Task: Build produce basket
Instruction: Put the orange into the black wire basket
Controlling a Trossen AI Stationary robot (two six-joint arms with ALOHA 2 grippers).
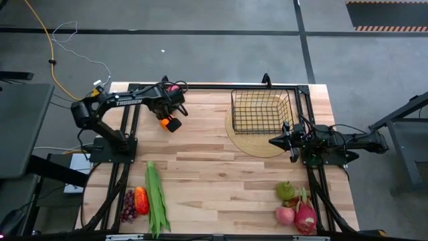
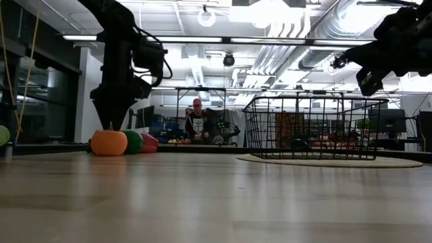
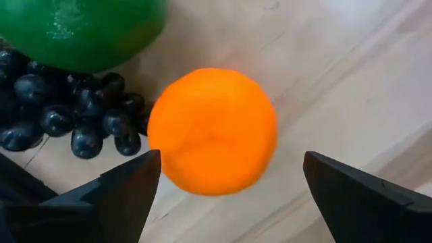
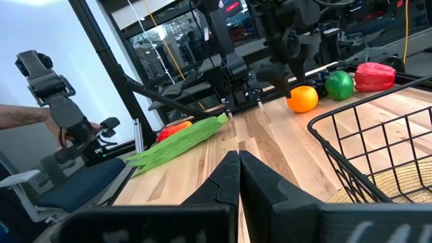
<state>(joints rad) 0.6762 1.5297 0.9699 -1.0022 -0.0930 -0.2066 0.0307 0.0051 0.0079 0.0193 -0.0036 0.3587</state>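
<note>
Long green beans point(image 1: 156, 199) lie lengthwise toward the table's near edge.

- The light wooden table point(image 1: 221, 174) is carrying everything; its planks are running left to right
- A round tan mat point(image 1: 251, 144) is lying near the far right corner; the black wire basket point(image 1: 261, 110) is sitting on it
- An orange, a green fruit point(image 2: 133, 142) and a red pepper point(image 2: 149, 142) are resting near the far left corner
- Green beans point(image 1: 156, 198), grapes point(image 1: 127, 205) and another red pepper point(image 1: 141, 199) are lying at the near left
- A pear point(image 1: 286, 191), an apple point(image 1: 285, 215) and a dragon fruit point(image 1: 305, 216) are sitting at the near right
</note>
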